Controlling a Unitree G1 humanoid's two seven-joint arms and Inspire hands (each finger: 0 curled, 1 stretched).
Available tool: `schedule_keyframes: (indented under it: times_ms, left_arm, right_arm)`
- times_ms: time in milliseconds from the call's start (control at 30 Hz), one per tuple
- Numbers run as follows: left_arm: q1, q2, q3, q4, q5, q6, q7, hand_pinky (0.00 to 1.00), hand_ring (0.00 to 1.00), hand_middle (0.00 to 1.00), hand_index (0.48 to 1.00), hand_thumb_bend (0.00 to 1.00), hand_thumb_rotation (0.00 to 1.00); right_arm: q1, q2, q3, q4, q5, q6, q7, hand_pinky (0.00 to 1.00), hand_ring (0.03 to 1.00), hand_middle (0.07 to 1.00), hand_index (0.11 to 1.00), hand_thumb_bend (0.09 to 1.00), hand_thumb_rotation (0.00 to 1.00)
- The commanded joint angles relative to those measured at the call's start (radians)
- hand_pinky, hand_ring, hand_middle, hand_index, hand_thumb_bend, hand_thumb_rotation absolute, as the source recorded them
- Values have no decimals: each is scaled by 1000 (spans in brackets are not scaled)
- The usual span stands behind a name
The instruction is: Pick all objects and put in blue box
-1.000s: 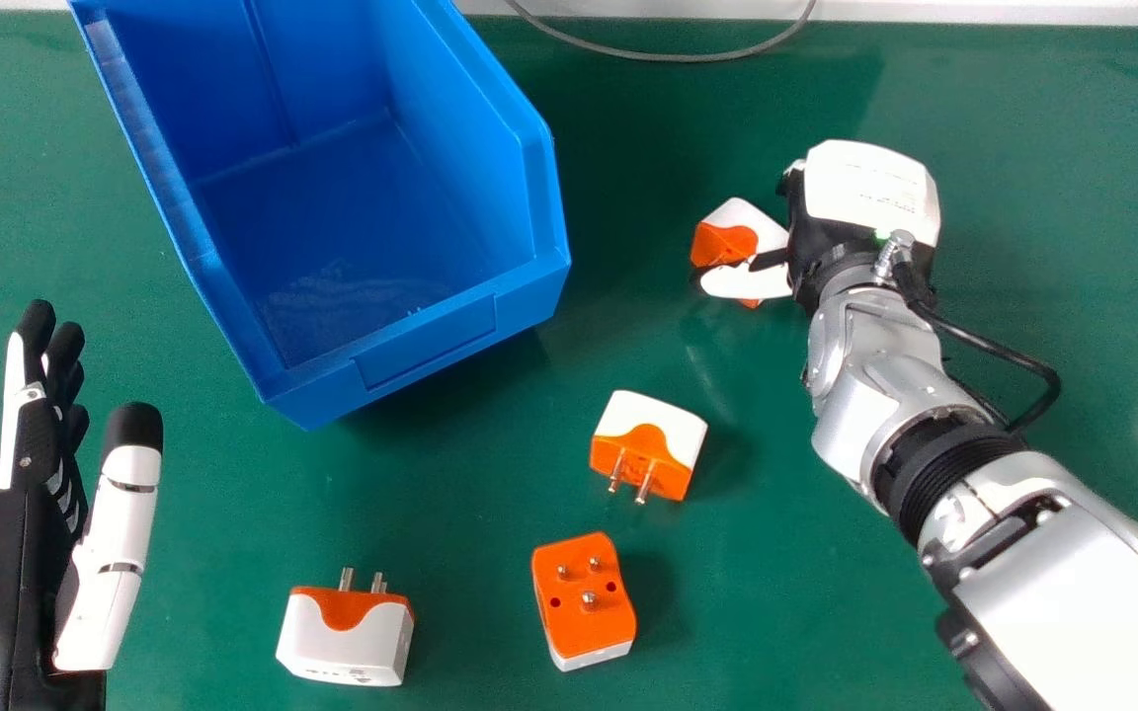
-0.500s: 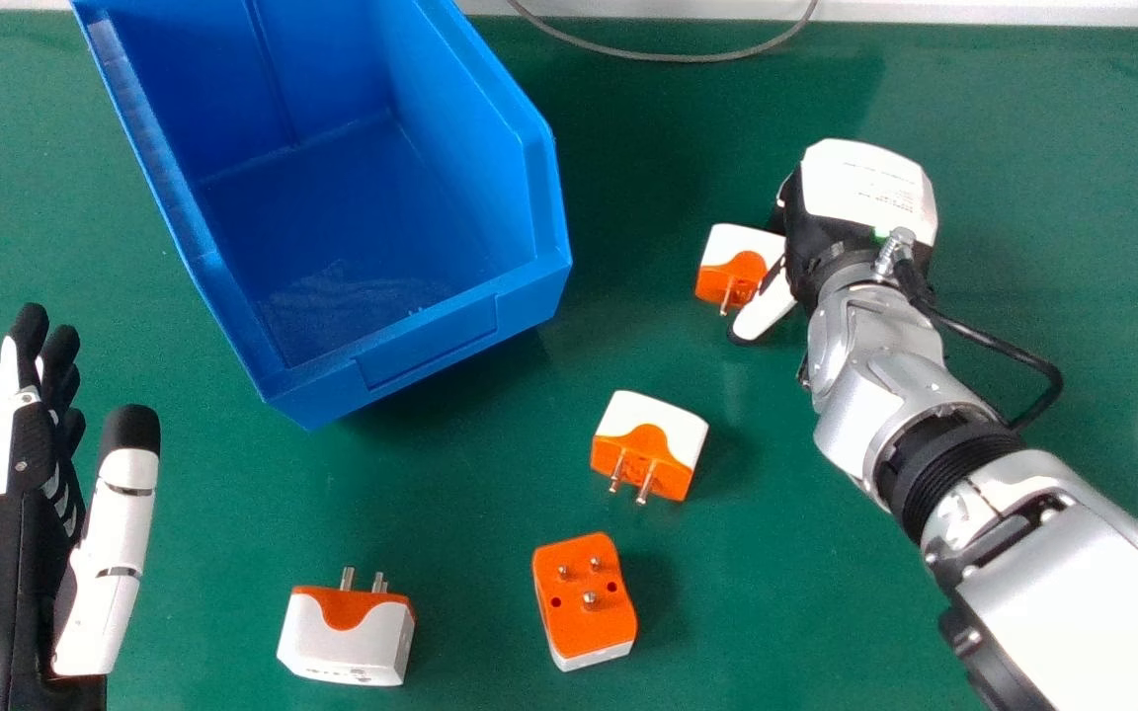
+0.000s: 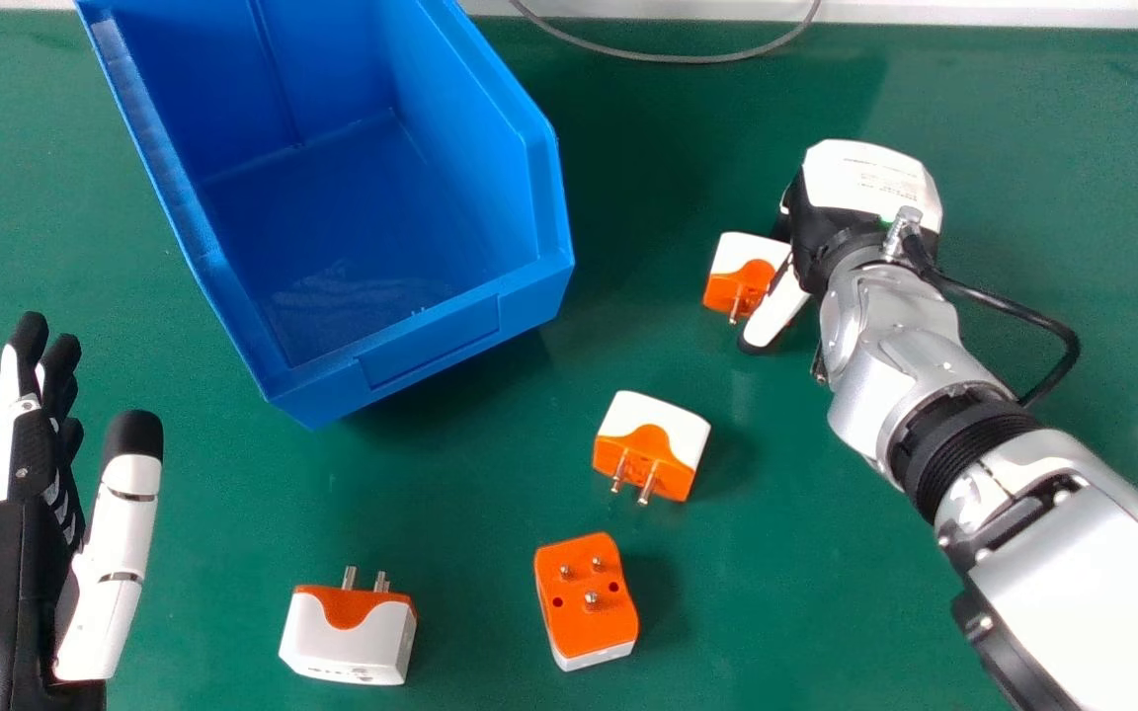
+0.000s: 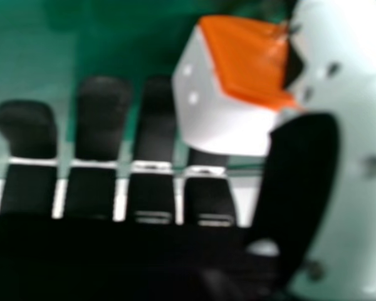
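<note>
A green work surface (image 3: 855,612) is bounded at its far edge by a pale strip (image 3: 1023,14). At the left, the left hand (image 3: 21,592) is positioned palm inward, fingers straight and thumb apart. The blue box (image 3: 431,346) is set at an angle, its far end cut off by the view's top edge; green surface separates its near rim from the first plug adapter (image 3: 347,642), pins directed away. Next, the second plug adapter (image 3: 587,617) is placed pins up, and the third plug adapter (image 3: 663,430) just beyond it. A grey cable (image 3: 688,59) is looped over the far edge. Right of the box, across an open gap, the fourth plug adapter (image 3: 749,252) is located between the thumb and bent fingers of the right hand (image 3: 865,183); firm contact cannot be confirmed.
</note>
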State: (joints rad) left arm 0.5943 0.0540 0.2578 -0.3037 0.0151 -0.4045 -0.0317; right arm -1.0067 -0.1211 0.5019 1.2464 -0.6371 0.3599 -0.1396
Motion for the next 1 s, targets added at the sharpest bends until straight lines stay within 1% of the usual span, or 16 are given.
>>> schedule_keyframes:
  times_ms: [0,100,167,233,267,300,333,400,467,567,633,700,767,833,900,967]
  left_arm:
    - [-6,2,1,-6,-14,-25,-1,1000,989,982,997,499,921]
    - [-8,2,1,-5,-14,-22,-1,1000,985,980,994,483,917]
    - [-7,4,3,-3,-7,-23,-1,1000,984,979,994,486,912]
    - [-6,-2,3,-9,1,-10,9,1000,985,980,996,495,912]
    - [-6,-4,2,-10,4,-10,11,1000,985,980,996,495,912]
    - [-7,-4,0,-12,-4,-7,8,1000,982,977,994,499,910]
    - [-9,-4,-2,-10,-12,-13,4,1000,982,977,994,499,910]
    - [-12,0,-3,-5,-20,-24,-4,1000,980,976,993,487,910]
    - [-9,0,-3,-9,-16,-19,-3,1000,980,975,993,479,907]
    - [-11,2,-1,-5,-13,-21,-2,1000,980,975,993,473,905]
    - [-17,2,-1,0,-17,-28,-4,1000,981,976,993,471,904]
    - [-20,0,-2,0,-24,-20,-4,1000,980,977,994,462,903]
    - [-19,-3,-1,-6,-10,-7,4,1000,980,976,994,462,901]
    - [-18,-1,-1,-10,-2,-5,6,1000,979,976,993,457,904]
    - [-17,1,-1,-12,-3,-3,4,1000,979,976,994,458,906]
    - [-21,7,3,-2,-6,-11,0,1000,981,978,996,459,910]
  right_arm:
    - [-20,-15,-5,-2,2,12,9,192,292,468,500,517,2]
    - [-22,-18,0,-4,-3,15,17,184,282,470,498,517,1]
    - [-21,-20,-3,-9,1,12,17,180,276,470,497,517,0]
    - [-17,-26,3,-13,-6,-1,8,184,280,472,496,517,0]
    - [-15,-27,6,-16,-10,-3,0,184,280,472,496,517,0]
    - [-9,-33,3,-25,-7,-18,-9,201,300,474,496,517,0]
    - [-10,-35,5,-27,-9,-20,-3,201,300,474,496,517,0]
    - [-11,-41,11,-32,-13,-23,7,193,287,474,495,517,0]
    - [-9,-45,13,-40,-17,-24,-1,202,300,475,495,516,0]
    - [-3,-54,13,-63,-16,-27,-7,203,301,475,495,516,0]
    - [3,-65,7,-90,-9,-39,-5,215,320,471,506,513,0]
    - [4,-71,1,-111,-6,-34,1,244,356,466,518,510,0]
    - [7,-76,-2,-126,-8,-27,-6,245,357,460,524,509,0]
    - [10,-80,-8,-141,-7,-21,-16,242,353,455,528,508,0]
    - [22,-91,-10,-168,-8,-35,-19,242,352,460,521,509,0]
    - [34,-105,-11,-198,-8,-44,-14,242,351,464,515,510,0]
